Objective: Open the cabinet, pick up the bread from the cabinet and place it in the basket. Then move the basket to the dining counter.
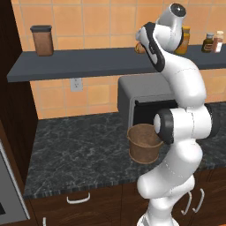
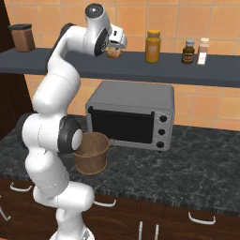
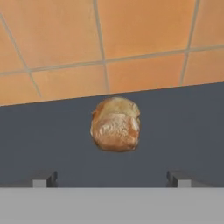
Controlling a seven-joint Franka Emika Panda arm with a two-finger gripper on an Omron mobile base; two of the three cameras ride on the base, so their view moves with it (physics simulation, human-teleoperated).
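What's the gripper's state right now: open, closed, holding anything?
Gripper: open, holding nothing; the bread sits on the shelf ahead, between the fingertips' line.

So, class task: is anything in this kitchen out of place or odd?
Yes: the small golden-tan bread bun lies loose on the open dark grey wall shelf among jars, not in a cabinet. The round brown woven basket stands upright and nothing is spilled.
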